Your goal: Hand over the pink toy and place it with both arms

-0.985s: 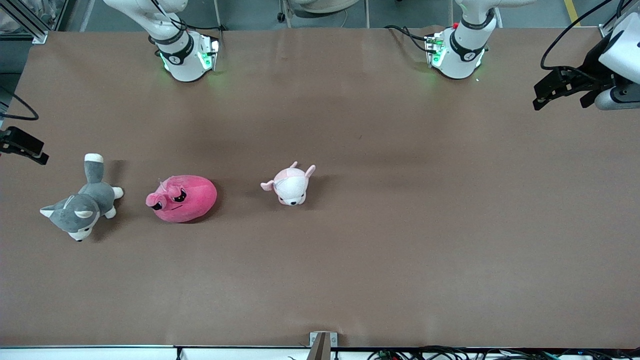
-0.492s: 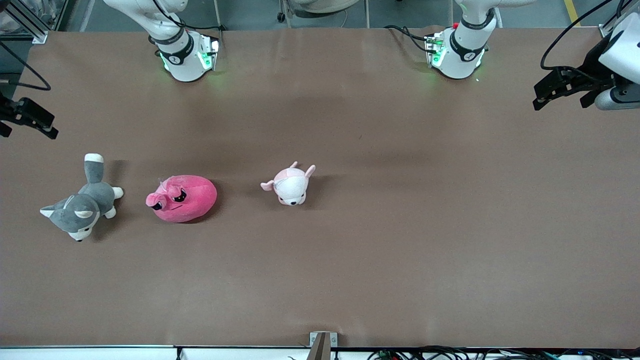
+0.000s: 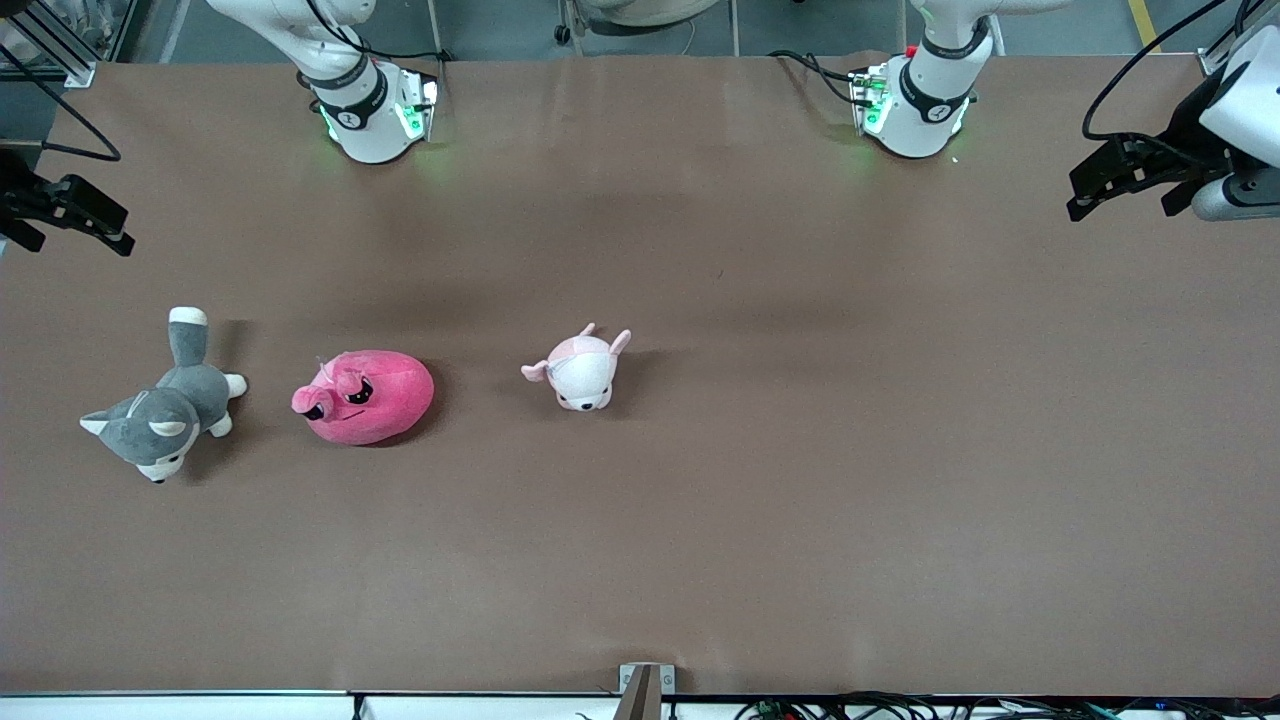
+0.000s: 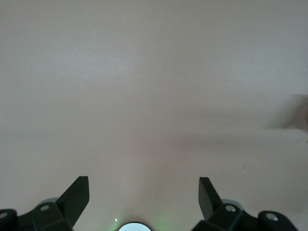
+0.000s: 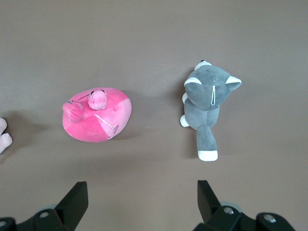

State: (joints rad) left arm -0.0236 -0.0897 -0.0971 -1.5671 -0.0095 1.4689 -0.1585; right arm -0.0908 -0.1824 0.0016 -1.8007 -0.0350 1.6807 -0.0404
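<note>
Your right gripper [image 3: 95, 215] has shifted toward the bases since the earlier frame, apparently up over the table's right-arm end, fingers spread, empty. Pink toy [image 3: 363, 396] lies between grey dog [image 3: 165, 400] and pale plush [image 3: 582, 368]. Left gripper [image 3: 1105, 180] waits open.

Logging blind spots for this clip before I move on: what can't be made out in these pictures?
- Right pincer: front view, cut off at the edge by the right arm's end of the table.
- Left arm's wrist: front view, cut off at the edge past the left pincer.
- Small pale plush: right wrist view, only a sliver inside the edge.
- Pink toy, grey dog: faces unseen in the right wrist view.
- Left wrist view: bare table, no toys.
</note>
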